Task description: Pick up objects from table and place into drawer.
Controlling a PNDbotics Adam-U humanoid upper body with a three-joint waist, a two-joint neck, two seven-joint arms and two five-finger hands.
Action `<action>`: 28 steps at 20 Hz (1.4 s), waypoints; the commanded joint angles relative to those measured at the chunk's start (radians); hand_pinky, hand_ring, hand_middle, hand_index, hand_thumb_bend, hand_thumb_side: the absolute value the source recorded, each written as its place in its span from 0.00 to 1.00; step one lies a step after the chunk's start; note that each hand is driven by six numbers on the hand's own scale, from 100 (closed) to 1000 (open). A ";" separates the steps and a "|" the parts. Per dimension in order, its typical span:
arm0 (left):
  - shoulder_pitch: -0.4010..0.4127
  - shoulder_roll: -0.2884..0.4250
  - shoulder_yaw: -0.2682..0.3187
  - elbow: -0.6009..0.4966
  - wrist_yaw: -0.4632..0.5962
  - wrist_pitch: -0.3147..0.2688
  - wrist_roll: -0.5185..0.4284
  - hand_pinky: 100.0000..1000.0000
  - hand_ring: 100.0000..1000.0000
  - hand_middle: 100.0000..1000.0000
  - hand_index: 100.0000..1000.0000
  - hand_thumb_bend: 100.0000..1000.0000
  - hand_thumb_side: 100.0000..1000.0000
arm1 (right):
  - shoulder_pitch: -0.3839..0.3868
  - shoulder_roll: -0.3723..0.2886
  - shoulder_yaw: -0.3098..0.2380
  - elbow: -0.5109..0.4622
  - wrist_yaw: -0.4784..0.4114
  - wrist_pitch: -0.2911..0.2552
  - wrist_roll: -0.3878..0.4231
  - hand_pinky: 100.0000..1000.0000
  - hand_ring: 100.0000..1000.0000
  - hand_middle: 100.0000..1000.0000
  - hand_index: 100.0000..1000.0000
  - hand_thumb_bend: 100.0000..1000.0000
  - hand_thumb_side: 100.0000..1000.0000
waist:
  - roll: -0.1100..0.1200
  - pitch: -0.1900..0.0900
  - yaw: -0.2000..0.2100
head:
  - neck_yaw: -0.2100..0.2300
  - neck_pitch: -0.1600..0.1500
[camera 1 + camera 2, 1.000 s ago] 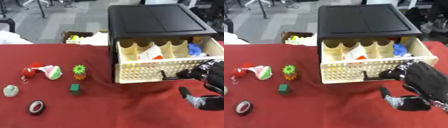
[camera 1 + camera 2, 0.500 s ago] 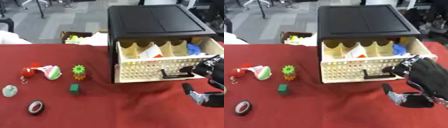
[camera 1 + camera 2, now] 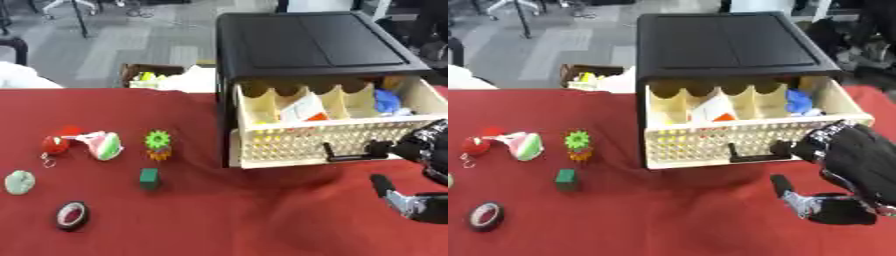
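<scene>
A black cabinet stands on the red table, its cream perforated drawer pulled out. Inside it lie a blue thing and a white and orange packet. My right hand is at the drawer's front, fingers curled onto the right end of the black handle, thumb spread below. On the left of the table lie a red ball, a green and pink toy, a green gear toy, a green cube, a pale green round thing and a tape roll.
An open cardboard box with small things in it sits beyond the table's far edge. Bare red cloth stretches in front of the drawer. Office floor and chair legs show at the back.
My right hand has shifted slightly up and to the right at the drawer's handle. The things on the left have not moved.
</scene>
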 commanded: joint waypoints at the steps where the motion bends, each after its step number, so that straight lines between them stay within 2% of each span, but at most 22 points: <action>1: -0.006 0.025 0.011 -0.018 -0.002 0.001 0.003 0.39 0.45 0.55 0.67 0.00 0.83 | 0.017 -0.028 0.001 -0.005 0.023 -0.021 0.007 0.00 0.00 0.00 0.69 0.00 1.00 | 0.000 -0.017 -0.004 | 0.002 -0.011; 8: -0.004 0.025 0.010 -0.018 -0.004 0.001 0.001 0.39 0.45 0.55 0.67 0.00 0.83 | 0.020 -0.026 -0.013 -0.005 0.016 -0.002 -0.015 0.00 0.00 0.00 0.69 0.00 1.00 | 0.001 -0.019 -0.007 | 0.004 -0.012; 28: -0.001 0.026 0.013 -0.018 -0.005 0.001 -0.001 0.39 0.45 0.55 0.67 0.00 0.83 | 0.066 -0.014 -0.034 -0.005 0.036 -0.007 -0.090 0.00 0.00 0.00 0.69 0.00 1.00 | 0.002 -0.023 -0.015 | 0.010 -0.014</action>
